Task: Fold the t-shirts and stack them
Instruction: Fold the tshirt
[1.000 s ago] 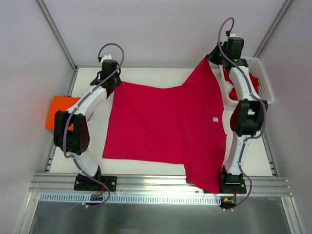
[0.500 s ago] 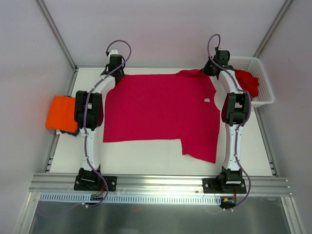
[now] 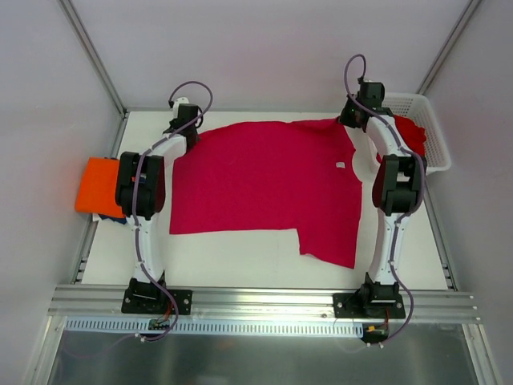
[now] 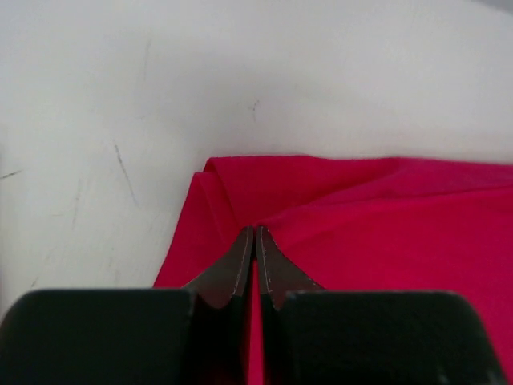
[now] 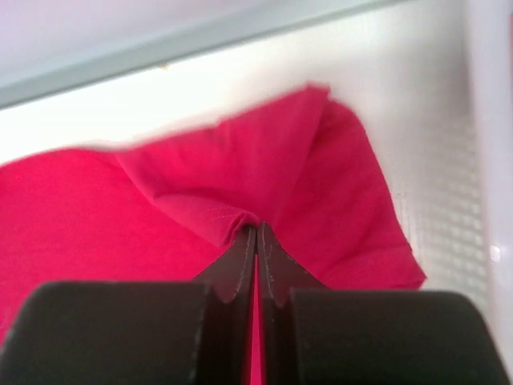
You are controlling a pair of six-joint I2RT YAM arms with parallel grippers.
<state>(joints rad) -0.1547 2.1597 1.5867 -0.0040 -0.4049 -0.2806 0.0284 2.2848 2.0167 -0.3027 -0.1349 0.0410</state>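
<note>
From above we see the crimson-pink t-shirt [image 3: 264,188] spread flat on the worktop [image 3: 240,261] between the two arms, with one lower part reaching toward the near edge on the right side. The left gripper [image 3: 191,135] is at its far left corner and the right gripper [image 3: 348,122] at its far right corner, but this view does not show how the fingers stand. The wrist views do show it: each gripper is closed, with a small fold of the crimson cloth pinched between its fingers [image 4: 240,265]. The top view alone shows the red t-shirt [image 3: 410,135] lying in the white basket [image 3: 437,152], and the orange t-shirt [image 3: 98,184] over a dark blue t-shirt [image 3: 112,216] at the left edge
</note>
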